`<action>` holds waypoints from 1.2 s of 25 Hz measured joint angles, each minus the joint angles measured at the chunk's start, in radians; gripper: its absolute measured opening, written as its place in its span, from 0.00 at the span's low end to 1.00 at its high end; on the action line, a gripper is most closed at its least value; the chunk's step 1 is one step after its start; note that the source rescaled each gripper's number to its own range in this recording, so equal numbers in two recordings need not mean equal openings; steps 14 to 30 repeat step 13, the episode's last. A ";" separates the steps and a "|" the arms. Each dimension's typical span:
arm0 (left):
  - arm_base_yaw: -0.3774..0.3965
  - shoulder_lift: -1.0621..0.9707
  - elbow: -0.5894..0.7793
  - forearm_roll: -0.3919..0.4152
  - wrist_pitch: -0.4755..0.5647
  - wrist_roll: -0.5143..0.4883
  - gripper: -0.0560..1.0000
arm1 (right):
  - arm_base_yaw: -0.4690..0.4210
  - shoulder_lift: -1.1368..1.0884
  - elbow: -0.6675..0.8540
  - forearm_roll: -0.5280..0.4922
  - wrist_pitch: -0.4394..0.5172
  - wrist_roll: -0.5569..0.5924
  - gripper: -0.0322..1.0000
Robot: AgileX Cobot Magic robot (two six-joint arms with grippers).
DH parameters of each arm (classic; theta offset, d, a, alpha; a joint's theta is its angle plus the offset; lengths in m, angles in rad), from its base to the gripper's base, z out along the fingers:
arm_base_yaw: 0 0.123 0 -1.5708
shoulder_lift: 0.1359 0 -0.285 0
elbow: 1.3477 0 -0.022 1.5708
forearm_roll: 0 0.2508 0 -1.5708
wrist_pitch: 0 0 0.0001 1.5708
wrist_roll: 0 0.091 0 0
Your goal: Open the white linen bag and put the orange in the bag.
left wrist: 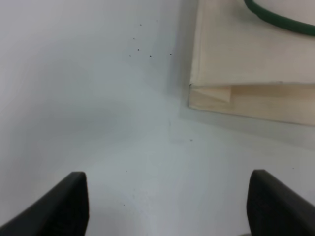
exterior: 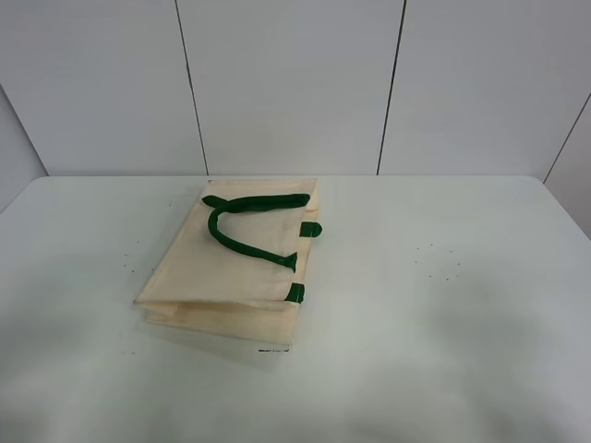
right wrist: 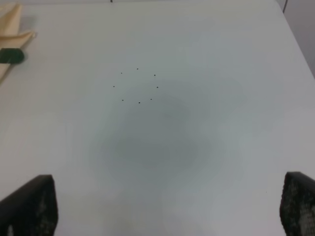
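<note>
Bag point(exterior: 235, 263) flat on table point(exterior: 443, 305), closed.
Left gripper point(left wrist: 167, 206) and right gripper point(right wrist: 167, 206) both spread apart, empty; bag lies ahead of left gripper.

The white linen bag point(exterior: 242, 263) lies flat on the table point(exterior: 443, 305), left of the middle, closed, its long side running away toward the back wall. It is cream cloth, with a dark green handle point(exterior: 242, 226) looped across its upper face and small green tabs point(exterior: 311, 229) on its right edge. No orange is in view.
</note>
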 joint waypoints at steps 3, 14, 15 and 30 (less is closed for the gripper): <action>-0.001 0.000 0.000 0.003 0.000 0.000 0.88 | 0.000 0.000 0.000 0.000 0.000 0.000 1.00; -0.001 0.000 0.000 0.003 0.000 0.000 0.88 | 0.000 0.000 0.000 0.000 0.000 0.003 1.00; -0.001 0.000 0.000 0.003 0.000 0.000 0.88 | 0.000 0.000 0.000 0.000 0.000 0.003 1.00; -0.001 0.000 0.000 0.003 0.000 0.000 0.88 | 0.000 0.000 0.000 0.000 0.000 0.003 1.00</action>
